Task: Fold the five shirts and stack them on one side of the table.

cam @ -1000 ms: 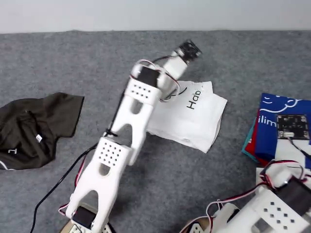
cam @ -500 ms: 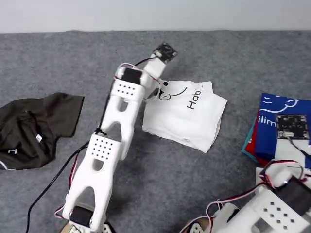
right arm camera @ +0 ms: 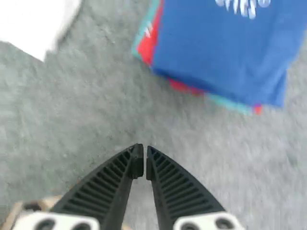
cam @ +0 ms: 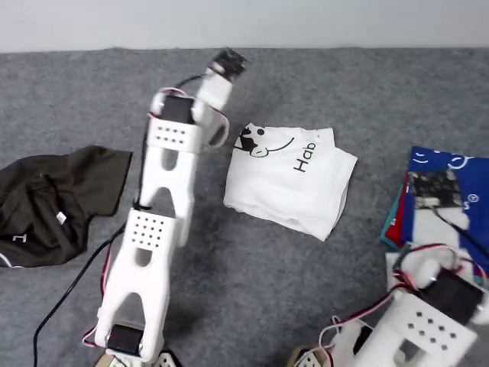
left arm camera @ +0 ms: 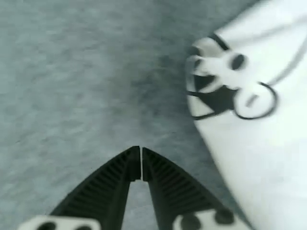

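A folded white shirt (cam: 294, 180) with a black drawing lies in the middle of the grey table (cam: 260, 283). The same white shirt (left arm camera: 254, 124) sits beside my left gripper (left arm camera: 141, 165), which is shut and empty over bare felt. In the high view the left arm (cam: 172, 168) stands just left of the white shirt. A stack of folded shirts with a blue one (cam: 451, 202) on top lies at the right edge. My right gripper (right arm camera: 141, 163) is shut and empty over the felt, short of the blue-topped stack (right arm camera: 225, 45). A crumpled dark shirt (cam: 57, 199) lies at the left.
The right arm's white body (cam: 428, 313) takes up the lower right corner, with cables around it. A black cable (cam: 69, 294) trails from the left arm's base. A pale wall runs along the table's far edge.
The left arm has swung left, off the white shirt, and now stands beside it. The right arm's wrist has shifted a little to the left.
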Available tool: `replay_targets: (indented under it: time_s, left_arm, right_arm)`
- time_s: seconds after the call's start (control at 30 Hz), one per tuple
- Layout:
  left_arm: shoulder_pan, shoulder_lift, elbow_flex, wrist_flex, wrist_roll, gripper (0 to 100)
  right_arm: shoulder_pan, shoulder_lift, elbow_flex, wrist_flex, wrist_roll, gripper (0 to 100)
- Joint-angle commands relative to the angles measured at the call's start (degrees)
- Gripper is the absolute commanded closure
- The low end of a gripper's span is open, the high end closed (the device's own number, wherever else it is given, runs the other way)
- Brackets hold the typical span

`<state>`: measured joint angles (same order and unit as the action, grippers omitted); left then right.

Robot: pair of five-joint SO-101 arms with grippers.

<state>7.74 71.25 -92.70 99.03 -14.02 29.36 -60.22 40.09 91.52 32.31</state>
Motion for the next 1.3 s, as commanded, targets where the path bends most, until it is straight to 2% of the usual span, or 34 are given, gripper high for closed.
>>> replay_targets:
  time_s: [0.0,0.13,0.3,0.5,0.73,1.0,1.27]
  left_arm:
    - [-3.6,-8.79,1.27,1.76,0.88,98]
    - [-8.7,-16.79,7.87,1.76,0.88,98]
    - [-13.98,-29.01,19.03,1.76,0.62,98]
    - [-20.48,-44.31,35.56,1.67,0.35,98]
    - [-26.9,-58.02,49.54,1.41,-8.26,98]
    - [-28.48,-61.01,52.88,1.41,-8.44,98]
    - [-28.4,-60.92,52.88,1.41,-8.35,98]
  right_arm:
    - [-9.1,2.59,0.18,-6.29,-4.31,97.2]
    - [-17.8,12.35,0.18,-13.23,-8.53,97.2]
    - [-23.34,25.63,-0.97,-22.73,-12.04,95.3]
    - [-25.01,41.89,-13.19,-25.63,-19.34,77.6]
    - [-25.19,62.99,-32.09,-25.63,-24.18,76.8]
    - [-27.82,82.33,-51.25,-23.96,-28.22,76.8]
    - [-30.64,89.71,-60.04,-21.76,-28.31,76.8]
